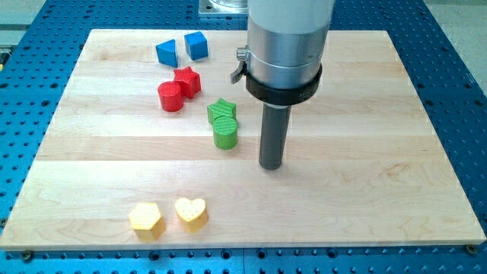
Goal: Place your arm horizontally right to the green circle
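The green circle block (pixel 225 132) stands near the board's middle, touching a green star block (pixel 222 111) just above it. My tip (pixel 272 164) rests on the board to the view's right of the green circle, slightly lower, with a small gap between them. The rod hangs from a grey cylinder with a black collar.
A red circle block (pixel 171 97) and a red star block (pixel 187 81) touch at upper left. Two blue blocks (pixel 167 52) (pixel 196 45) sit near the top edge. A yellow hexagon block (pixel 145 219) and a yellow heart block (pixel 191 213) lie near the bottom edge. The wooden board (pixel 380 190) lies on a blue perforated table.
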